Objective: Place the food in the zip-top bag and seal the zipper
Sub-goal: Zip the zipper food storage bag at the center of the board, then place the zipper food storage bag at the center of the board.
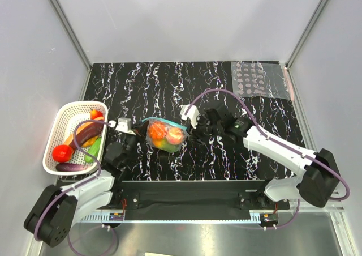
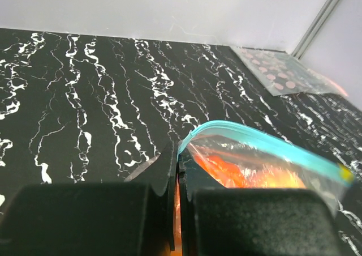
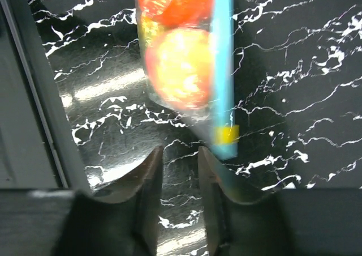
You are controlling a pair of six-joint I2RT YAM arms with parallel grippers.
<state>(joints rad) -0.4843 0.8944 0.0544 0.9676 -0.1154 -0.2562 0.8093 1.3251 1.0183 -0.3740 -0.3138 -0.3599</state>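
Your left gripper [image 2: 176, 164] pinches the far-left corner of the bag [image 1: 165, 134], mid-table; right gripper [image 3: 180, 160] parted, empty, just off the zipper [image 3: 222, 69] end. Food [image 3: 180, 69] sits inside. Risk: a tug from the left pinch could pop an unpressed stretch of zipper, spilling food.

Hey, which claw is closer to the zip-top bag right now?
Left. The left claw is shut on a corner of the zip-top bag; the right claw sits just off its opposite end, jaws apart, gripping nothing.
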